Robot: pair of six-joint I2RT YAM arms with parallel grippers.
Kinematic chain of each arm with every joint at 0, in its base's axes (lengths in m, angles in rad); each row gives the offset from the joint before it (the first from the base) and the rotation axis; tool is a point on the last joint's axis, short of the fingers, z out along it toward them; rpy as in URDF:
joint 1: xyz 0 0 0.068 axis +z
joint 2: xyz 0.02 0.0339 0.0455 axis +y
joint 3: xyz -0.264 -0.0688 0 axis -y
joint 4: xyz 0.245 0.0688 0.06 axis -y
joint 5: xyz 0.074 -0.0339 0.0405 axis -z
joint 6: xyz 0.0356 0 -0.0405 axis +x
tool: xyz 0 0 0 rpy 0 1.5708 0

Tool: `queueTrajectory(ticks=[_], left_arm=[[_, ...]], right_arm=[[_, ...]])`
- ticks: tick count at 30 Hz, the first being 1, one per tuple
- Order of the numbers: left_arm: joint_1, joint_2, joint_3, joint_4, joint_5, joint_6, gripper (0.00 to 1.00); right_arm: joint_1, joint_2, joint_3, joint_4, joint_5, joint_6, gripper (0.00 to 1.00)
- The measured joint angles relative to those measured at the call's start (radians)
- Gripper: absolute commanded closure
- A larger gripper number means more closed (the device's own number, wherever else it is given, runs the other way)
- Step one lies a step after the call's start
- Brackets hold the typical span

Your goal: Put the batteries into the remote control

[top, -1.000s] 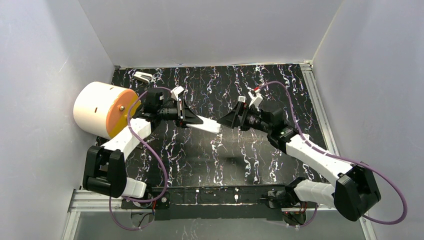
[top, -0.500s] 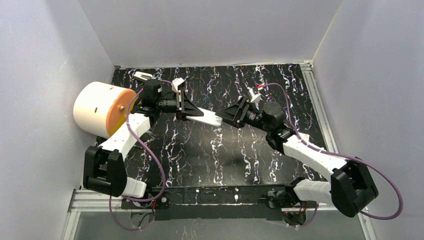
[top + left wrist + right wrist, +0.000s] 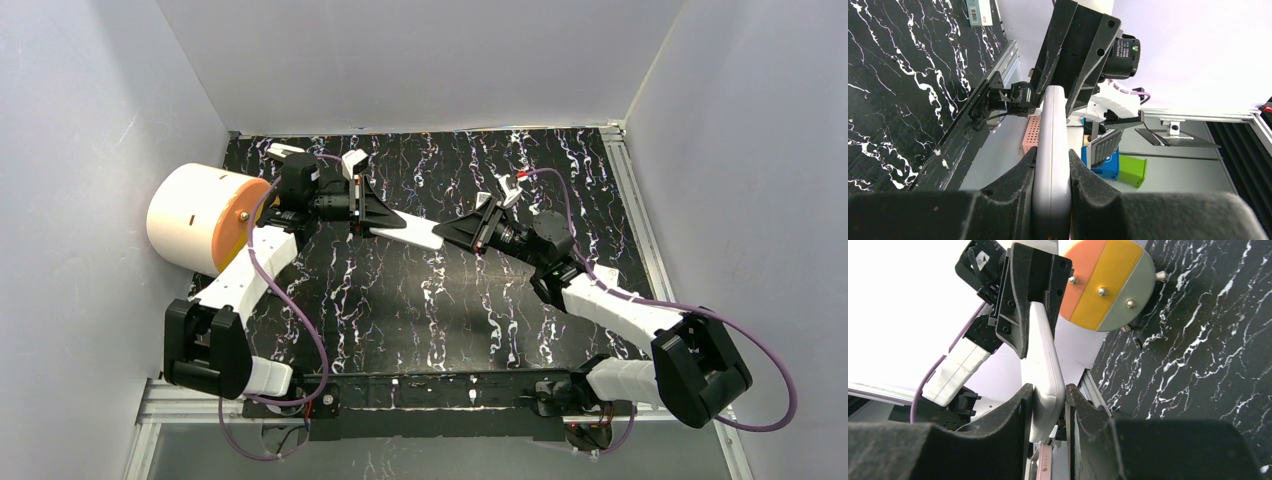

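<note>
above the table, remote clamped in left hand, right hand seemingly gripping its tip

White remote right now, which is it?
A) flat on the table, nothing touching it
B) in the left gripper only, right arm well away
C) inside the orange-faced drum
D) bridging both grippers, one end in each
D: the left gripper clamps one end of the white remote, and the other end sits between the fingers of the right gripper, as both wrist views show.
</note>
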Motion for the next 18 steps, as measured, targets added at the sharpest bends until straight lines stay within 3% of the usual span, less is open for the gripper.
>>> queueTrajectory(ticks=[8, 18], left_arm=[[0.000, -0.018, 0.017, 0.017, 0.009, -0.013, 1.00], [-0.007, -0.066, -0.019, 0.132, -0.037, -0.033, 1.00]], right_arm=[[-0.002, 0.009, -0.036, 0.150, -0.004, 0.056, 0.74], [0.016, 0.057, -0.011, 0.215, 0.036, 0.072, 0.79]])
